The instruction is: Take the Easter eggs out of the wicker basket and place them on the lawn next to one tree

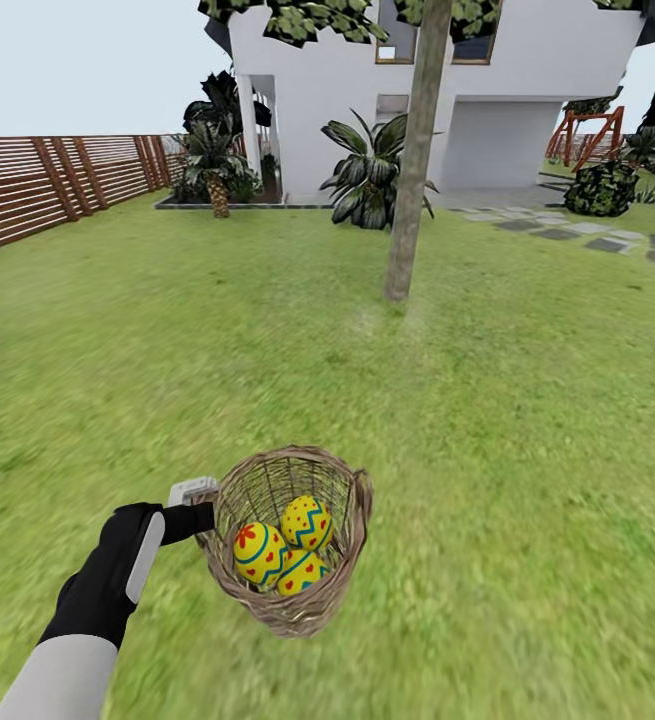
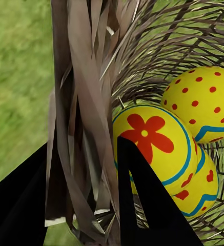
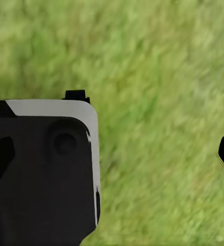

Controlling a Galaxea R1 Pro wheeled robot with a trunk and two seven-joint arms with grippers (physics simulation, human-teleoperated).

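Left hand (image 2: 81, 200) pinches the stiff, light wicker basket (image 1: 292, 540) by its rim; the glossy eggs (image 1: 282, 555) probably slip easily.

The three Easter eggs (image 1: 283, 552) sit in the wicker basket (image 1: 319, 604). The tree (image 1: 414, 170) stands at one o'clock, far behind it, before the house (image 1: 527, 90).

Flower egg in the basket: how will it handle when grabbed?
The flower egg looks glossy and rounded, so probably slippery between fingers. Once on the lawn it may roll. It leans on two other eggs in the wicker basket; they'll likely shift.
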